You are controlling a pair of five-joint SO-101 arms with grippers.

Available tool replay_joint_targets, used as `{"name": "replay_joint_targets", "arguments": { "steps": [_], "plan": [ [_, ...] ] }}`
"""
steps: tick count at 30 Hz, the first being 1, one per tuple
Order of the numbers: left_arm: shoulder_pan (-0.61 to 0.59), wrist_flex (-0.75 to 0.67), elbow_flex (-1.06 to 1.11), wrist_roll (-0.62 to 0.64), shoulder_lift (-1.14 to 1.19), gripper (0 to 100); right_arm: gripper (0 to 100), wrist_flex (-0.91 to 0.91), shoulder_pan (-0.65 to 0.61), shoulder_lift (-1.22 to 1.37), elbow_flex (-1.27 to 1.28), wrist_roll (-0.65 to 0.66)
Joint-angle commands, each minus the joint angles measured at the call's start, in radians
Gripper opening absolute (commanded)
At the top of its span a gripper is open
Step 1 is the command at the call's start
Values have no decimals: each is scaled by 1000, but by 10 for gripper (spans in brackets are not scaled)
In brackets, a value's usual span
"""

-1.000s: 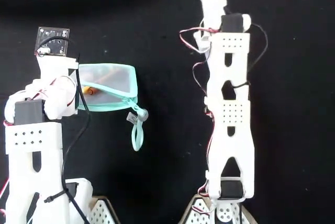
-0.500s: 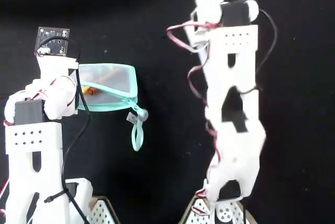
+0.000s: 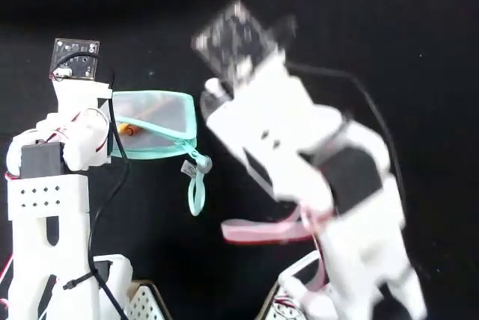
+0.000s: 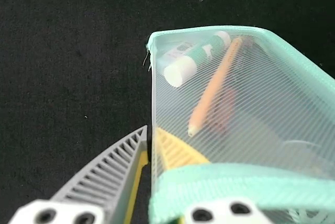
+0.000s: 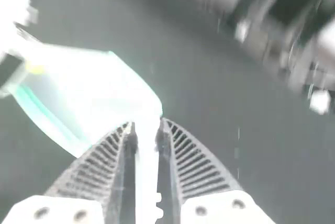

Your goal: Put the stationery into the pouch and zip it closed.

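The right arm point(image 3: 299, 140) has swung since a second ago. Then it lay stretched straight up the counter point(image 3: 434, 73); now it is folded back and turned across toward the pouch point(image 3: 161, 114), streaked with motion. The left arm point(image 3: 52, 185) and the pouch have kept their places.

The left jaws are pinched on one end of the pouch. In the left wrist view the grey ribbed finger point(image 4: 104, 174) lies outside the mesh wall, a yellow pad sits just inside it, and the teal hem folds over the other finger. The right jaws are drawn almost together, leaving a thin slot. A pale strip shows in that slot, too blurred to tell what it is, and they grip it. Their tips point at a corner of the pouch and are near it; whether they touch it I cannot tell.

The pouch lies flat on the counter just beside the left arm, and its teal strap point(image 3: 196, 189) trails from the zip end toward the arms' bases.

Through the mesh the left wrist view gives the contents plainly: an orange pencil point(image 4: 214, 85) lying slantwise, a white-capped tube point(image 4: 191, 59) beside its far end, and a dark reddish thing too blurred to name. From above they come down to an orange spot point(image 3: 127, 129) by the left arm
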Motion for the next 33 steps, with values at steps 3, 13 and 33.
{"name": "replay_joint_targets", "arguments": {
  "steps": [3, 13, 33],
  "plan": [
    [1, -6, 8, -6, 11, 30, 12, -531, -114, -371, 481, -8],
    [2, -14, 25, -6, 11, 30, 12, -1076, -267, -737, 951, -2],
    [2, -14, 27, -6, 11, 30, 12, -1326, -384, -449, 1089, 250]
  ]
}}
